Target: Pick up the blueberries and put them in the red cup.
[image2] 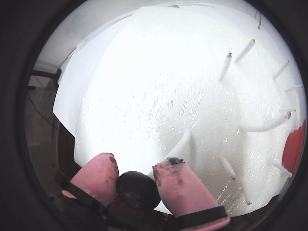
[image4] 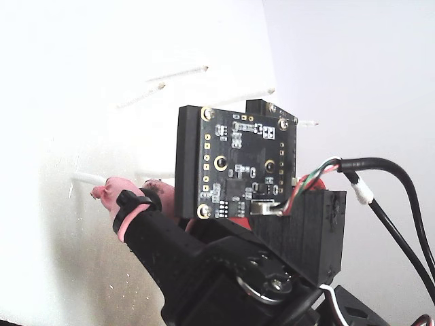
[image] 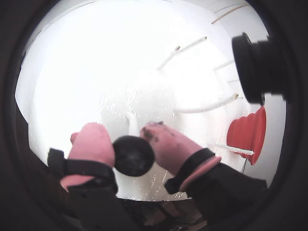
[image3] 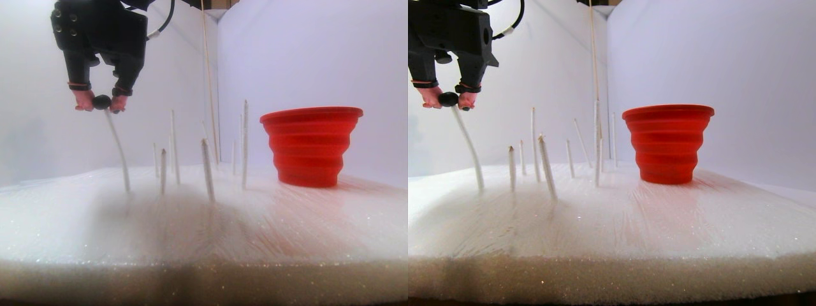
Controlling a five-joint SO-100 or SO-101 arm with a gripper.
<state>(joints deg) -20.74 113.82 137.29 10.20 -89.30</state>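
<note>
I am gripping one blueberry [image: 133, 155] in my end effector [image: 130, 144], the two pink fingertips [image: 92, 142] pressing on it from either side, so the dark ball is sitting squeezed in the narrow gap between them. In the stereo pair view I am hanging high above the white foam worktop [image3: 210, 223], my black wrist pointing the end effector [image3: 101, 104] straight down, well clear of the surface. The blueberry [image3: 101, 101] is resting at or just above the tip of a bent white stick [image3: 118, 153] that is rising from the foam; whether it is touching that tip I cannot quite tell, since the view there is small. In the fixed view my wrist is carrying a circuit board [image4: 234, 163] that is blocking part of the scene. Beyond the bent stick, several more thin white sticks [image3: 207, 169] are standing in the foam, some leaning. Farther off, to the right in the stereo pair view, the red cup [image3: 310, 146] is standing upright on the foam, well apart from my end effector.
</note>
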